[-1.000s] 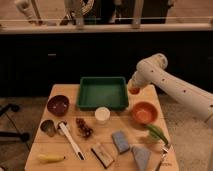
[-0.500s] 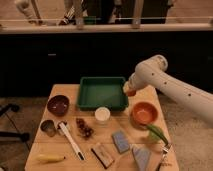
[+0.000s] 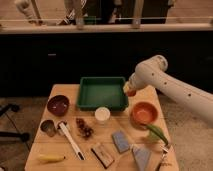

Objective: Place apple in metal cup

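Note:
The apple (image 3: pixel 131 93), small and orange-red, sits in my gripper (image 3: pixel 129 90), which is shut on it and holds it above the right rim of the green tray (image 3: pixel 102 93). The arm comes in from the right. The metal cup (image 3: pixel 48 128), a short dull grey cylinder, stands at the table's left edge, below the dark maroon bowl (image 3: pixel 58 105) and far to the left of the gripper.
A white cup (image 3: pixel 102 115) stands in front of the tray, with an orange bowl (image 3: pixel 144 113) to its right. A berry cluster (image 3: pixel 84 128), a white-handled tool (image 3: pixel 70 140), a banana (image 3: pixel 50 158), a blue sponge (image 3: pixel 120 141) and a green vegetable (image 3: pixel 156 132) lie on the front half.
My gripper has moved a little left with the apple, from beside the tray's right edge to over its rim. Nothing on the table has moved.

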{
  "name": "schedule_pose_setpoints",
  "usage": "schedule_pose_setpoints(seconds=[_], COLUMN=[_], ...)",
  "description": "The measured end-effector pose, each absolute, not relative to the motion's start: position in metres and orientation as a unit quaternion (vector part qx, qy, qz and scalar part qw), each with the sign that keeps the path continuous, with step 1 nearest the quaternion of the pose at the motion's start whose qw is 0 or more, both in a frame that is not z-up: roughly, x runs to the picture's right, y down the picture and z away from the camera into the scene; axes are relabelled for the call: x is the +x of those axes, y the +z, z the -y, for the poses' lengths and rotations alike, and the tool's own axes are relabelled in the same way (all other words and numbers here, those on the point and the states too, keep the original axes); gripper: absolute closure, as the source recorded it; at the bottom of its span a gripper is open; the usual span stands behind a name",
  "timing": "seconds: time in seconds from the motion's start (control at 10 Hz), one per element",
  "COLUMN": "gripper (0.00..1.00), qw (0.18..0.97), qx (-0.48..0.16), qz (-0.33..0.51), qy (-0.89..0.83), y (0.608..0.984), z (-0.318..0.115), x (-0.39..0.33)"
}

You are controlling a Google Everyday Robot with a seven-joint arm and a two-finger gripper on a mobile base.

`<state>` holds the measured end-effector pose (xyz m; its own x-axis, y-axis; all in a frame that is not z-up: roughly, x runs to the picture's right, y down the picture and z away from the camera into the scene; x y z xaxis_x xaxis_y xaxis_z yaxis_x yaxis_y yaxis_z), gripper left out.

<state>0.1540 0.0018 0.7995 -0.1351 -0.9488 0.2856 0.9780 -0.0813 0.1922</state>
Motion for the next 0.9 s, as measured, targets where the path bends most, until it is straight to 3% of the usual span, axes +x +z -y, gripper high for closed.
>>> schedule_pose_setpoints(seconds=[0.3, 0.9], gripper=[1.0, 1.0], qw=[0.649, 0.557], qx=[-0.036, 0.019], qz=[0.178, 0.237], qy=[-0.739, -0.796], y=[0.801, 0.798], z=[-0.002, 0.01], x=[0.152, 0.042])
